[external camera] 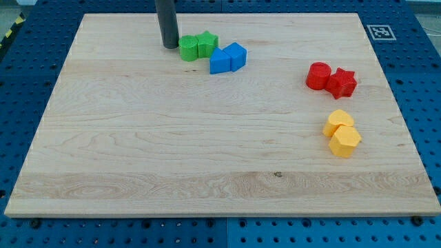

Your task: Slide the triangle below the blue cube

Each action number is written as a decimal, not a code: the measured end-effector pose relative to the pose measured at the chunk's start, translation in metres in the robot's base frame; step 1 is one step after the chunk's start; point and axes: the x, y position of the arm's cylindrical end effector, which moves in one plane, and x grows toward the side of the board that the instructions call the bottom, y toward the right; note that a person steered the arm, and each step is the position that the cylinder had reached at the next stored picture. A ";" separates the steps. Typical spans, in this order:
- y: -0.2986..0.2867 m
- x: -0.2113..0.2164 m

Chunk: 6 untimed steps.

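Two blue blocks touched near the bench's (138,172) 12 o'clock edge, the blue triangle (220,62) at 8 o'clock of the blue cube (236,54). Our tip (170,46), a bare rod carrying no hand, stood at 9 o'clock of the green cylinder (188,49). We judged that a gentle nudge toward 4 o'clock, sparing the cube, was best.

Near the table's top edge, about midway along, 2 blue plastic blocks sit touching: the blue triangle (220,61), a wedge-like piece, lies at the lower left, and the blue cube (236,54) rests flat against its upper right side.
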 end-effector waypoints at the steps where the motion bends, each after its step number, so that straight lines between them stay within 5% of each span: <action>1: 0.001 0.000; 3: -0.033 0.030; 6: 0.007 0.050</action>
